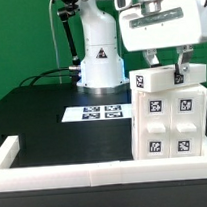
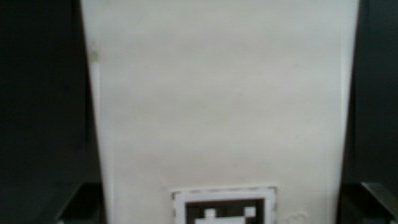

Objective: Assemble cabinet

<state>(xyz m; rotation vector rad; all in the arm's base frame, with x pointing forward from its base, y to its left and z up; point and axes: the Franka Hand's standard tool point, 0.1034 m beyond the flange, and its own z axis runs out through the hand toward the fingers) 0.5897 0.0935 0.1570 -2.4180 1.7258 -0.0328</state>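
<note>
A black table point(image 1: 37, 116) is seen in the exterior view, edged by a low white rim point(image 1: 56, 176) along its near side and at the view's left corner. The marker board point(image 1: 96, 114), flat and printed with black-and-white tags, is laid on the table near its far part, just in front of a white pedestal. A black cable point(image 1: 51, 72) is draped along the far edge toward the view's left. A green wall point(image 1: 17, 37) is seen behind the table.

Black table point(image 1: 43, 121), green wall point(image 1: 17, 37) behind
</note>
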